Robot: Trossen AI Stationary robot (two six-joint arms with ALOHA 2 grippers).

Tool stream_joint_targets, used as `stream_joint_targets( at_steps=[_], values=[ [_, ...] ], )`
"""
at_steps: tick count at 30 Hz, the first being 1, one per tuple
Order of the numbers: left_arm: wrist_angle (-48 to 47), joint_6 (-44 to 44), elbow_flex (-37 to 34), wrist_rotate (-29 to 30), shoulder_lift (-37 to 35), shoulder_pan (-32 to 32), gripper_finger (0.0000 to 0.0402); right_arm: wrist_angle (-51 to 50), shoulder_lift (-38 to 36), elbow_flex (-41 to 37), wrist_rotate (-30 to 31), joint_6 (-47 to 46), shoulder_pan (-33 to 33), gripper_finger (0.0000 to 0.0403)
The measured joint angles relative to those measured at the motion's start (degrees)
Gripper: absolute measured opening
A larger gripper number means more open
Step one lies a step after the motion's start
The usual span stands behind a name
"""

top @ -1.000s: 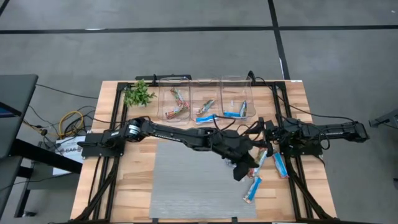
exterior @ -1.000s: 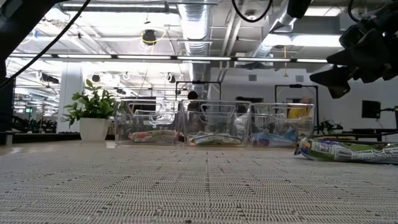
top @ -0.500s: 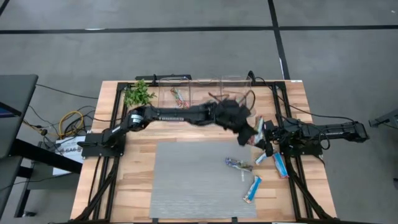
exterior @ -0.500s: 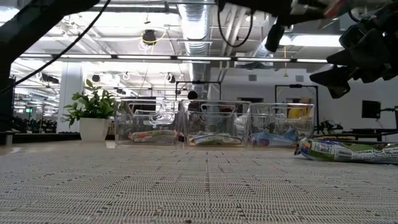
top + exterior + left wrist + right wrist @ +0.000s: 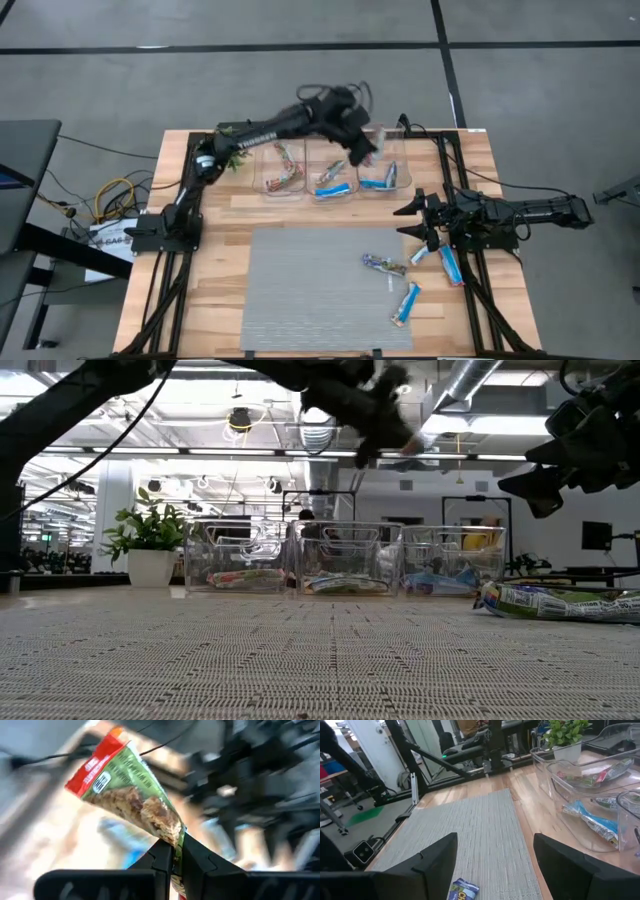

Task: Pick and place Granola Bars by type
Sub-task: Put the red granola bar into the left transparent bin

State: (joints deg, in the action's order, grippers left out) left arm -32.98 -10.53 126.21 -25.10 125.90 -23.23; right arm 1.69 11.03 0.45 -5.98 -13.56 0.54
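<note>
The left end effector (image 5: 360, 150) hangs in the air above the row of three clear bins (image 5: 331, 160) at the far edge of the tabletop (image 5: 215, 270), roughly over the gap between the middle bin and the bin nearest the right arm. Its fingers (image 5: 165, 862) are clamped on the lower end of a red-and-green granola bar (image 5: 130, 795), which sticks up and tilts away from the pinch point.

Taking the bins as the landmark: the bin next to the green plant sprig (image 5: 224, 150) holds red-and-green bars (image 5: 288, 168); the middle bin holds a blue-and-white bar (image 5: 332, 188) along with a darker wrapper; the third bin holds more blue-and-white bars (image 5: 385, 180).

In front of the bins lies a grey woven mat (image 5: 310, 290). On the mat's corner that is on the right arm's side rests a silvery multicoloured bar (image 5: 384, 264), and nearer the front edge a blue-and-white bar (image 5: 405, 303) lies partly off the mat. Two more blue-and-white bars (image 5: 450, 265) lie on the bare wood just beyond that side of the mat.

The right end effector (image 5: 420, 222) waits beside the mat, in front of the third bin, raised off the tabletop with its fingers (image 5: 432, 862) spread wide apart and holding nothing.
</note>
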Motion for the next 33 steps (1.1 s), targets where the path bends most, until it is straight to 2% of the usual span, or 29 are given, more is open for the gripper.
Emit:
stream_joint_targets(
  at_steps=[3, 7, 12, 14, 17, 20, 27, 29, 33],
  values=[
    [-8.3, 6.3, 0.0, 4.0, -1.9, -3.3, 0.0019, 0.0, 0.0, 0.0, 0.0, 0.0, 0.0, 0.0255],
    [-19.7, 14.2, 0.0, 12.3, -4.7, -6.8, 0.0019, 0.0, 0.0, 0.0, 0.0, 0.0, 0.0, 0.0255],
    [-36.1, 19.5, 0.0, 22.4, -7.5, -10.1, 0.0019, 0.0, 0.0, 0.0, 0.0, 0.0, 0.0, 0.0255],
    [-42.0, 20.6, 0.0, 24.7, -8.4, -10.8, 0.0019, 0.0, 0.0, 0.0, 0.0, 0.0, 0.0, 0.0255],
    [-50.3, 22.4, 0.0, 25.5, -9.2, -11.4, 0.0019, 0.0, 0.0, 0.0, 0.0, 0.0, 0.0, 0.0255],
    [-56.5, 23.8, 0.0, 23.7, -9.4, -11.6, 0.0019, 0.0, 0.0, 0.0, 0.0, 0.0, 0.0, 0.0255],
    [-57.1, 23.0, 0.0, 16.1, -9.4, -11.5, 0.0019, 0.0, 0.0, 0.0, 0.0, 0.0, 0.0, 0.0255],
    [-57.0, 23.0, 0.0, 17.3, -9.4, -11.6, 0.0019, 0.0, 0.0, 0.0, 0.0, 0.0, 0.0, 0.0255],
    [-57.0, 22.3, 0.0, 24.0, -9.4, -11.7, 0.0027, 0.0, 0.0, 0.0, 0.0, 0.0, 0.0, 0.0255]
  ],
)
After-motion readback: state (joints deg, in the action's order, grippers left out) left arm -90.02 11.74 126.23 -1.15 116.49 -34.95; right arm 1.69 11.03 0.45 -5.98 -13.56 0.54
